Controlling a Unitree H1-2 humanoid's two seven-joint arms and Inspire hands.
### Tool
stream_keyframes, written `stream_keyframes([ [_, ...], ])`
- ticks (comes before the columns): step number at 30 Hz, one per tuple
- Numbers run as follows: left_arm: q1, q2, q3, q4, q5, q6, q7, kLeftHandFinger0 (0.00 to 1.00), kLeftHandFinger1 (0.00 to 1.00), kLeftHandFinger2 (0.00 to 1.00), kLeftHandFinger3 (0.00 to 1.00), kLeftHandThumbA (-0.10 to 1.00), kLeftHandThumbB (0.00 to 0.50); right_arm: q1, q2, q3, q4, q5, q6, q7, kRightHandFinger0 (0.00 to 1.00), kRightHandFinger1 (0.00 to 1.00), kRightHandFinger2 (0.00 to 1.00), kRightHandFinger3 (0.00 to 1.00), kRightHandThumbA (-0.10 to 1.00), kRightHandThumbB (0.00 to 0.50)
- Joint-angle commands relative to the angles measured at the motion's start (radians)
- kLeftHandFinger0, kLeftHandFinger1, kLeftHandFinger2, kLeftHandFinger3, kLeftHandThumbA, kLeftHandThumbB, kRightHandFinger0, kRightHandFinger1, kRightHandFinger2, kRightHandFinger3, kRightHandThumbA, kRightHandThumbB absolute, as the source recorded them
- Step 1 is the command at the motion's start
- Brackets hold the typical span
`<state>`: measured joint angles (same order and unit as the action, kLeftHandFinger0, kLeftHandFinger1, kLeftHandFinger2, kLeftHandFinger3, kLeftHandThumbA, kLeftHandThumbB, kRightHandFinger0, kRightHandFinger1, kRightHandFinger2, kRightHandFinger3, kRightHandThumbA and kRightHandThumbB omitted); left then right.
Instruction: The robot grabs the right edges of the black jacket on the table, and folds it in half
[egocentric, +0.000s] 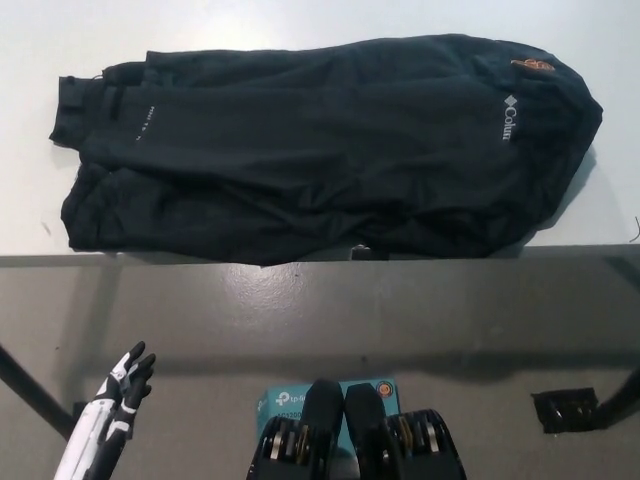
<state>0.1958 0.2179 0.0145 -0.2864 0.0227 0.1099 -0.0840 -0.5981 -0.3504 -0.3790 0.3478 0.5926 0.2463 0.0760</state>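
The black jacket (320, 150) lies spread across the white table (300, 25), filling most of its width. A white logo (510, 118) and an orange patch (532, 65) mark its right end. Its near hem runs along the table's front edge, and its cuffs reach the left end. My white left hand (115, 400) hangs low at the lower left, well below the table edge, fingers apart and holding nothing. My black right hand does not show in the head view.
The table's front edge (200, 260) crosses the picture at mid height, with grey floor (400, 320) below it. A black patch (565, 410) lies on the floor at the lower right. A teal box (290, 400) sits at the bottom middle.
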Motion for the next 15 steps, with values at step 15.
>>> stream_keyframes([
  [15,-0.022,0.014,0.009,-0.068,-0.002,0.030,-0.021,1.00,1.00,1.00,1.00,0.86,0.004,-0.203,0.019,-0.015,0.351,0.059,0.112,0.115,1.00,1.00,1.00,1.00,1.00,0.320],
])
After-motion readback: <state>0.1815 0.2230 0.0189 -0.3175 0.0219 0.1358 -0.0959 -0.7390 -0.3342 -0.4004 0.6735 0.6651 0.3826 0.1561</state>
